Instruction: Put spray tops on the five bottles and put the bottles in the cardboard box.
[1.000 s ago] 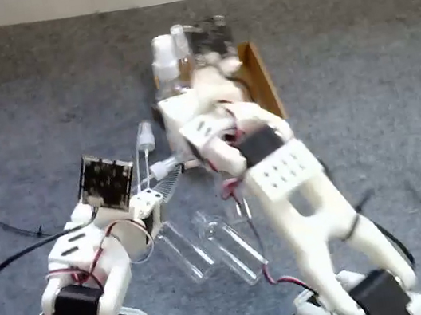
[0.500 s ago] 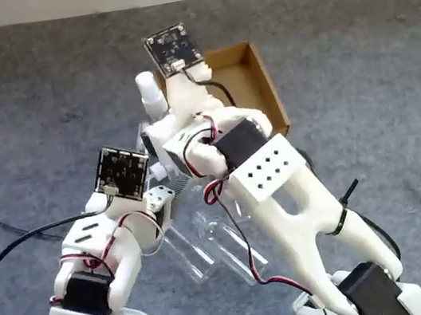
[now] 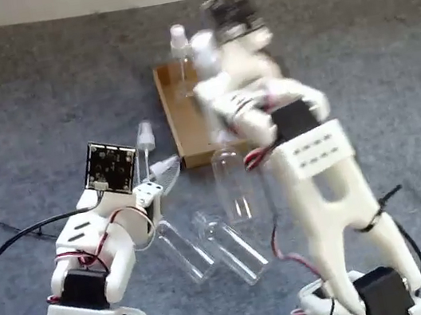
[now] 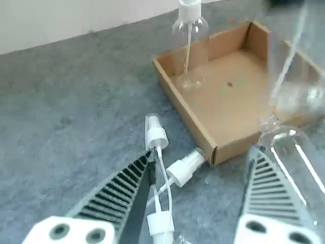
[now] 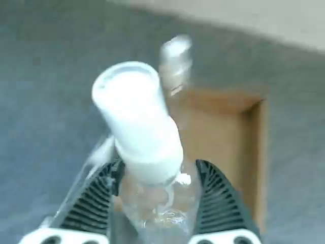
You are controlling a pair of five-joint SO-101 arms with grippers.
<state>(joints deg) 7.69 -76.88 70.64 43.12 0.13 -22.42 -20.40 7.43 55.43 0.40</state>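
1. The shallow brown cardboard box [image 3: 170,116] lies open-topped on the grey carpet [image 3: 39,97]. Its walls are low, and its brown floor shows wide in the left wrist view.
2. A clear plastic bottle with a white spray top [image 3: 179,53] stands upright in the box's far corner, against the walls.
3. The right gripper [image 5: 157,178] is over the box. It pinches a second clear bottle with a white spray top [image 5: 139,117] by the neck, one ribbed finger on each side. The top points up and the long axis is near upright, leaning a little.
4. A topless clear bottle [image 3: 233,182] lies on the carpet just beside the box's near corner, neck toward the box.
5. Two more topless clear bottles [image 3: 184,251] [image 3: 230,247] lie side by side between the arms, near each other.
6. The left gripper [image 4: 203,155] hangs low over the carpet near the box, spread wide and holding nothing. Loose white spray tops [image 4: 156,136] [image 4: 185,166] lie between and just ahead of its fingers.
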